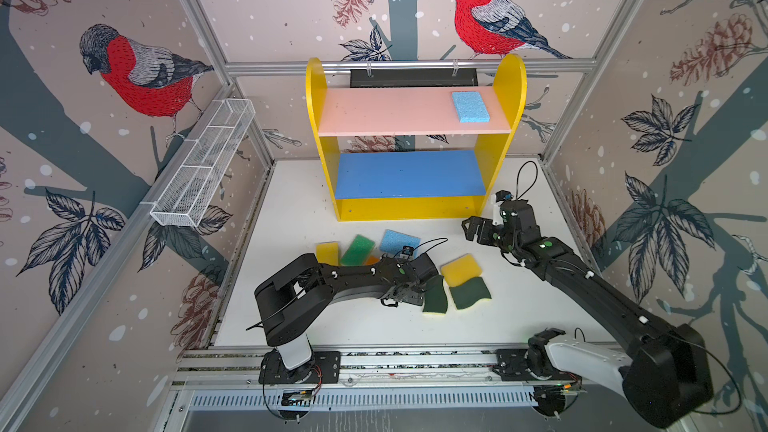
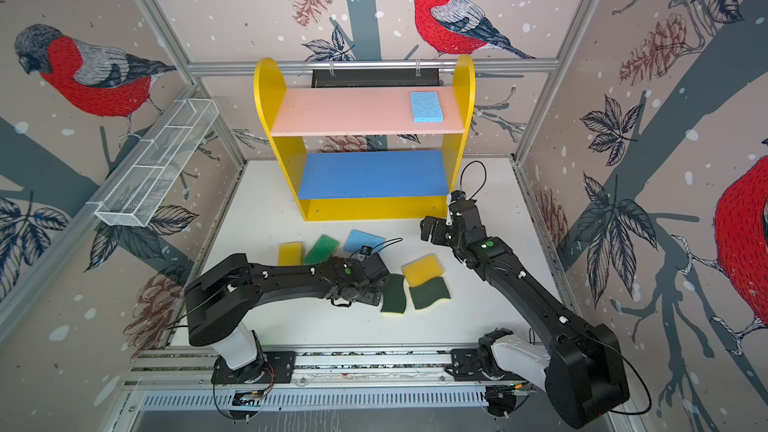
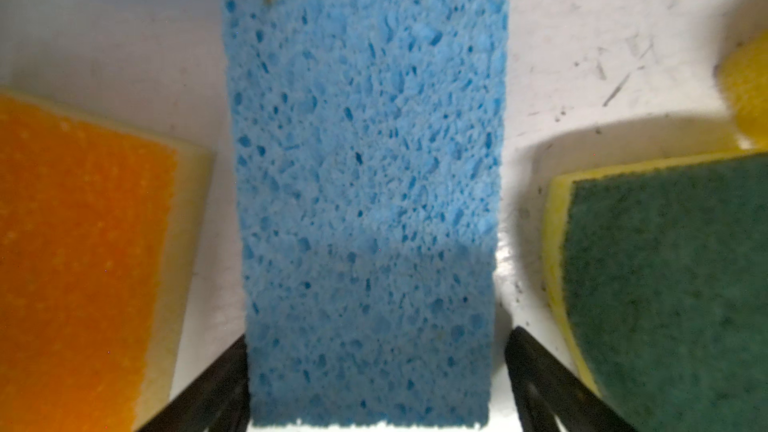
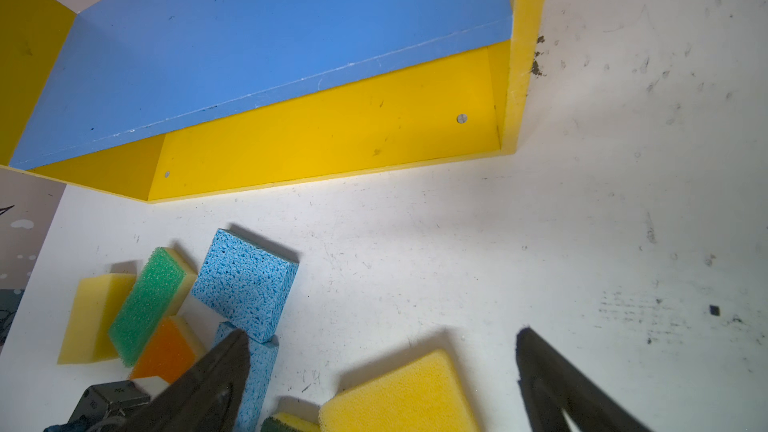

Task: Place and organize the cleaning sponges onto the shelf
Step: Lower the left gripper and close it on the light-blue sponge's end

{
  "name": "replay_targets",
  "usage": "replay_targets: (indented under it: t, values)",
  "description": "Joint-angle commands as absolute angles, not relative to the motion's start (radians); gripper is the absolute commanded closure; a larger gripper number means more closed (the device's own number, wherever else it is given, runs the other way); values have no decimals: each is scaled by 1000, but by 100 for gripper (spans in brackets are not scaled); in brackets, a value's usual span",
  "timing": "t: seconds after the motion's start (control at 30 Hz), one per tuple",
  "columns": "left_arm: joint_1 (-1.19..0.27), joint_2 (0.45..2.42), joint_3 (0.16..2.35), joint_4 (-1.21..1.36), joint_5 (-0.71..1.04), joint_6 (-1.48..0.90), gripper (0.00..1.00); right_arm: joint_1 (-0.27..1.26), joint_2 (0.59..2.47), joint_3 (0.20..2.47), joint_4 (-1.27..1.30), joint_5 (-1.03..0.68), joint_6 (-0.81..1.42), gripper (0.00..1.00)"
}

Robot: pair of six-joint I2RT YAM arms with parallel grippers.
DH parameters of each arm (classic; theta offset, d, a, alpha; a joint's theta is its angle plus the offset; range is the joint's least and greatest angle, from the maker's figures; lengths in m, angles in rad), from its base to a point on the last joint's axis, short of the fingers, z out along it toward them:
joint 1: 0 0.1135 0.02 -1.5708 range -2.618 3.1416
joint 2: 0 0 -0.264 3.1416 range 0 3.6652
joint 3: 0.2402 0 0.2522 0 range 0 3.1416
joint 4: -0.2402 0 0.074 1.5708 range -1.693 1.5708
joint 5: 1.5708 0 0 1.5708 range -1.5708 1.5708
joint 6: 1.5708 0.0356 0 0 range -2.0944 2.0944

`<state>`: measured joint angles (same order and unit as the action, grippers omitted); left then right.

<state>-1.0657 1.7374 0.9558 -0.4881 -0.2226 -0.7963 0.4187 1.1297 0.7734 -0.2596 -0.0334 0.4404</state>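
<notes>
The white table (image 1: 291,201) bore the shelf (image 1: 492,155) at its back, upright against the rear wall. A wire basket (image 1: 203,164) sat along the left wall, well apart from the rest.

The left arm (image 1: 353,280) lay stretched low over the table's middle. Its left gripper (image 3: 378,334) pointed down with jaws spread and one finger (image 3: 216,388) on each long side of the third blue sponge (image 3: 365,160). A strip of bare table showed beside one finger, so it was released, not clamped. The right arm (image 1: 582,284) stretched toward the shelf's right foot. The right gripper (image 1: 473,229) hung just in front of that foot, jaws wide and empty.

One blue sponge (image 1: 470,106) lay flat at the right end of the pink board (image 1: 386,114). The other eight lay on the table in front of the shelf. To the left, a yellow block (image 1: 327,252), the green-topped sponge (image 1: 357,250) and the orange-topped sponge (image 4: 166,351) overlapped in a cluster. The second blue sponge (image 1: 399,241) lay just beside them, its corner over one end of the third. To the right, the second yellow block (image 1: 460,270) touched the right scourer (image 1: 470,292). The left scourer (image 1: 436,295) lay just beside that, partly under the left wrist.
</notes>
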Motion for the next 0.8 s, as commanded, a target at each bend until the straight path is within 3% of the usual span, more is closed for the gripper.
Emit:
replay_targets:
  t: [0.0, 0.77]
  values:
    - [-1065, 1771, 945, -591, -242, -785, 9, 418, 1121, 777, -240, -31, 427, 0]
    - [-1065, 1751, 857, -569, -202, -751, 33, 417, 1120, 792, -244, -39, 416, 0]
